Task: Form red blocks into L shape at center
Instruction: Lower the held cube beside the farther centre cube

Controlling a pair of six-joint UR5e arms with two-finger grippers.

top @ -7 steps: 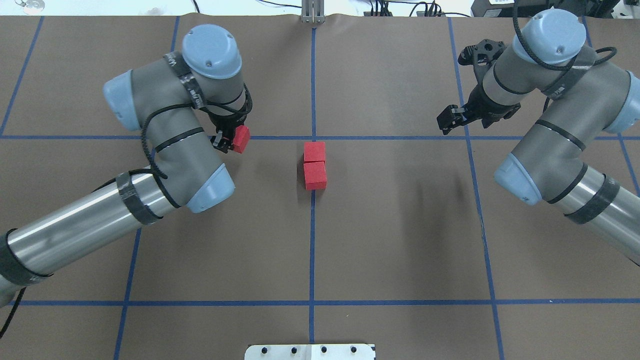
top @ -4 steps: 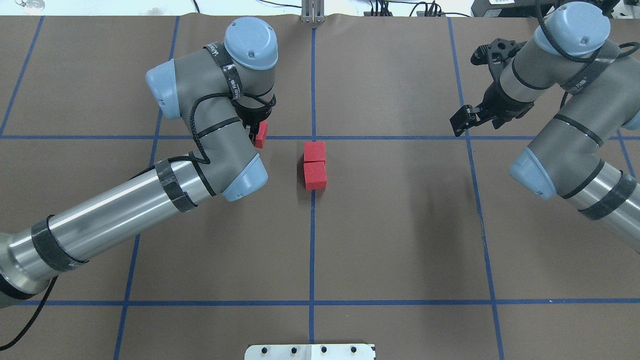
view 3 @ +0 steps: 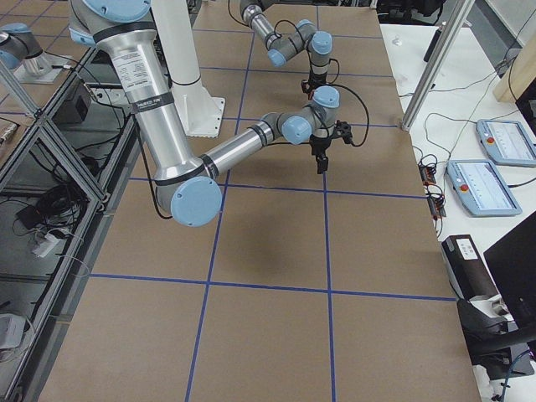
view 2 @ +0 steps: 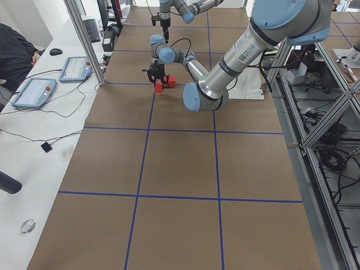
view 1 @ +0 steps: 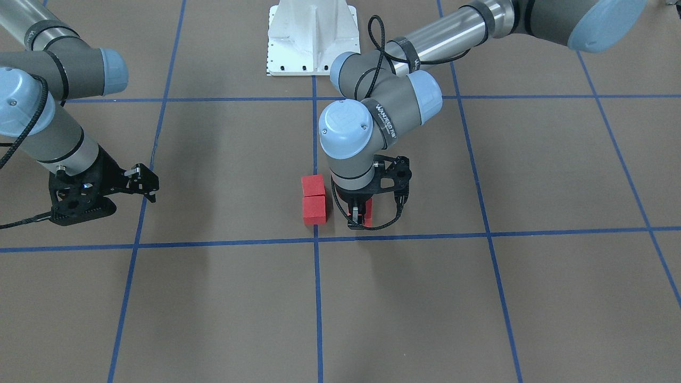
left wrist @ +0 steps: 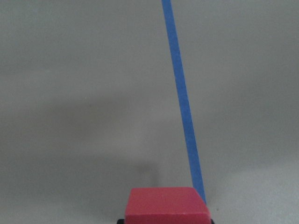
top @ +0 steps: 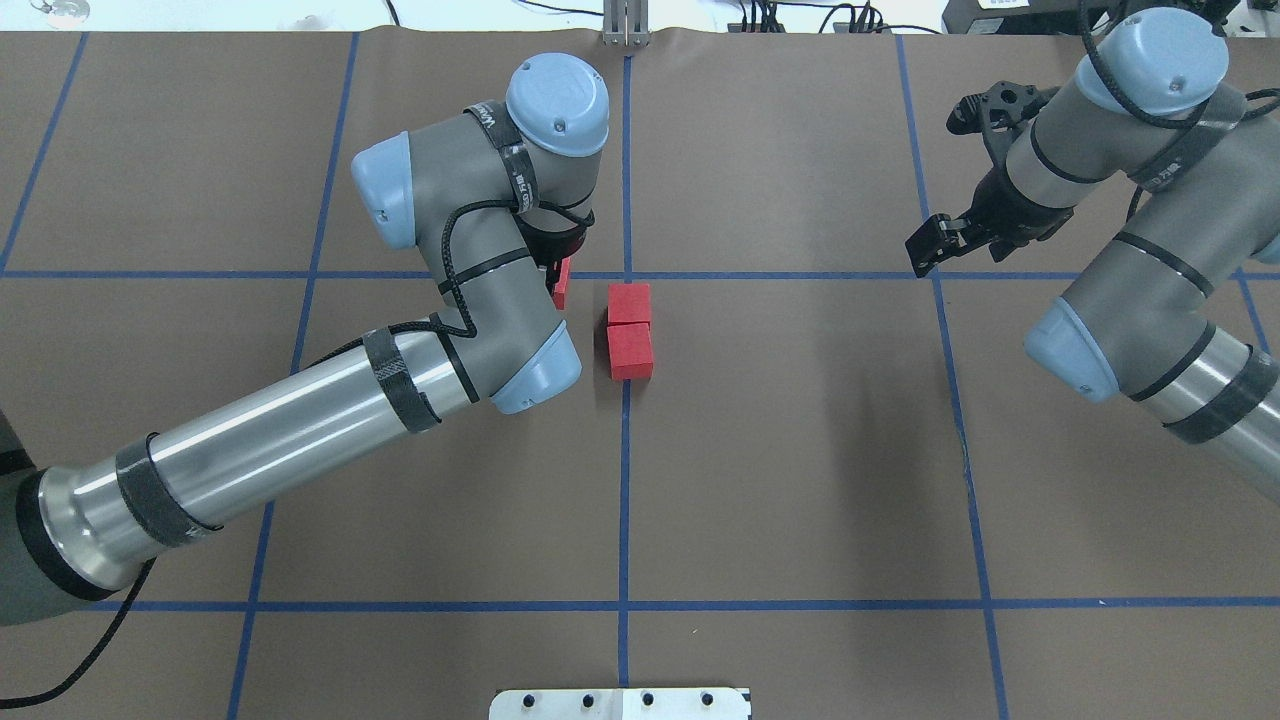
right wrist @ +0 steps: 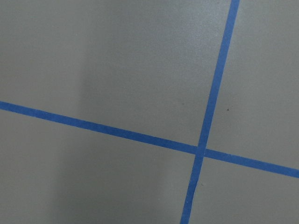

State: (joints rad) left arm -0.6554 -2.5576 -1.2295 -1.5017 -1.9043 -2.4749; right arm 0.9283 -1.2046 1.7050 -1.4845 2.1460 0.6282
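Observation:
Two red blocks (top: 629,303) (top: 630,350) lie touching in a short row on the vertical tape line, just on the robot's side of the center crossing (top: 627,275). They also show in the front view (view 1: 313,185) (view 1: 314,209). My left gripper (top: 557,283) (view 1: 359,215) is shut on the third red block (top: 562,284) (view 1: 367,211) (left wrist: 166,205). It holds the block low over the surface, a small gap to the left of the farther block. My right gripper (top: 925,245) (view 1: 149,183) is open and empty, far to the right.
The brown gridded surface (top: 800,450) carries blue tape lines. The white robot base plate (top: 620,703) is at the near edge. The right wrist view shows only a tape crossing (right wrist: 201,150). Monitors and cables lie on side tables beyond the table ends.
My left arm has carried the red block to the right, from well left of the center to just beside the pair. My right arm has drawn back slightly to the right.

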